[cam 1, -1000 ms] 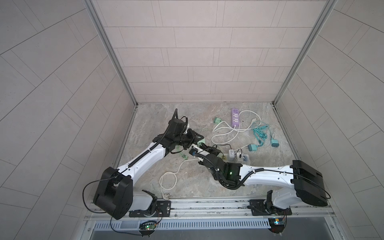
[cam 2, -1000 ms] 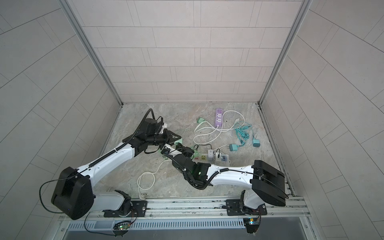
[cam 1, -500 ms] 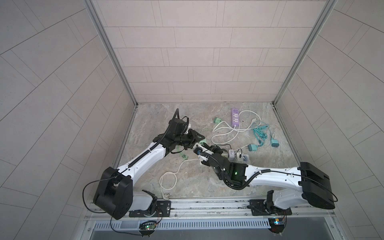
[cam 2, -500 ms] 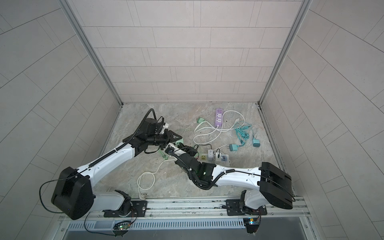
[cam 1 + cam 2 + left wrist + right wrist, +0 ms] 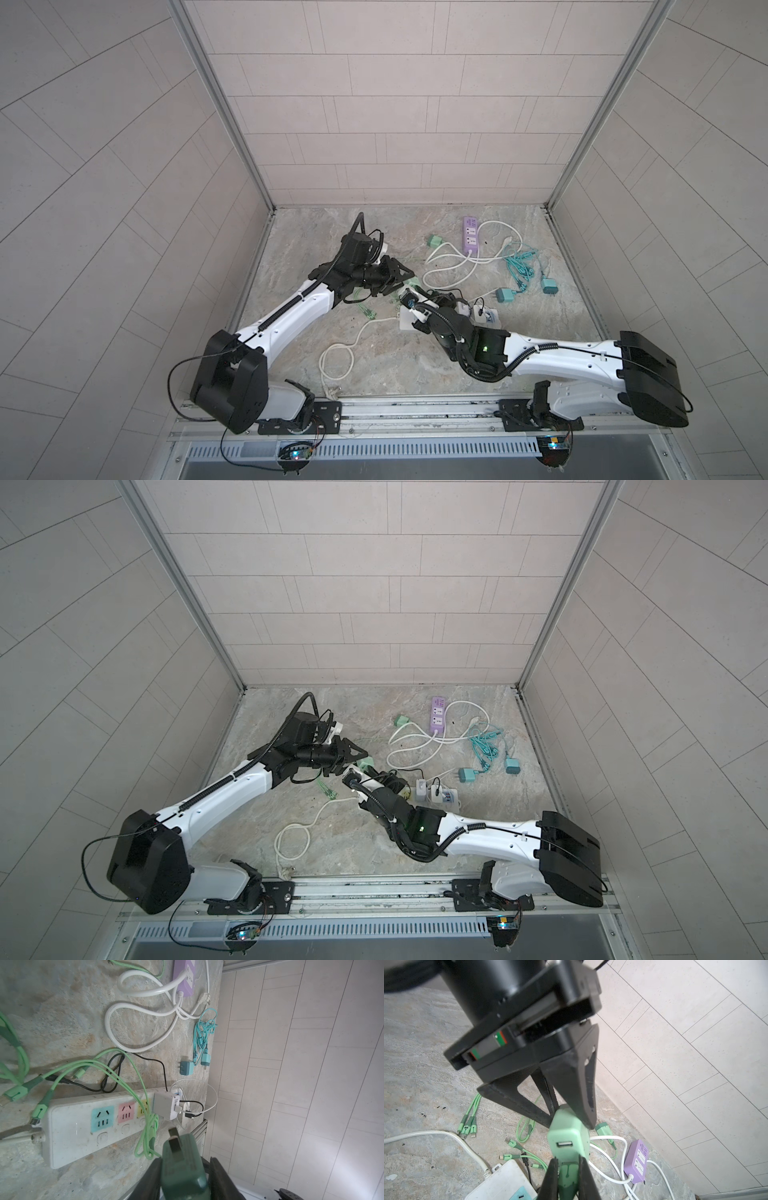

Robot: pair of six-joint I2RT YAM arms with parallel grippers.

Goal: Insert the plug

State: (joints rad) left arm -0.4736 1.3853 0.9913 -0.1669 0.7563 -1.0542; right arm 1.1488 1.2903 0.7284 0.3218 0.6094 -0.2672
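The left fingers clamp the green adapter above the table. The right fingers are pinched tight on the green USB plug, just beside the adapter's empty port. Loose green cables trail over the white power strip underneath. In both top views this meeting sits mid-frame, and the plug is too small to make out.

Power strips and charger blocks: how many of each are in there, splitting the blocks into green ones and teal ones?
Power strips: 2 (white strip, purple strip)
Green charger blocks: 2 (held green block in the left gripper, loose green block on the floor)
Teal charger blocks: 2 (left teal block, right teal block)
Total: 6
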